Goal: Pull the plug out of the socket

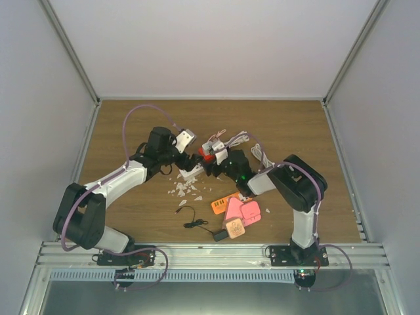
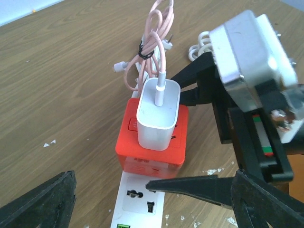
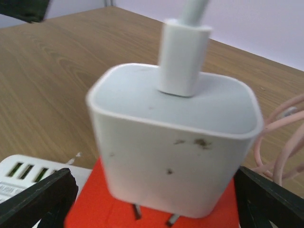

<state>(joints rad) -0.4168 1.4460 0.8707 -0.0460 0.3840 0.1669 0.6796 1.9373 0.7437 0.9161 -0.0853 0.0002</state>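
Between fingers of right claw [image 3: 152, 198], white plug [image 3: 175, 142]

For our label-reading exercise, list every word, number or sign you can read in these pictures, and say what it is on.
No text is legible anywhere.
red adapter: raised marks on its front face, too blurred to read.
power strip: small green mark at its near end, too small to read.
orange card: any print is too small to tell.

Bright even light, soft shadows, close-ups blurred
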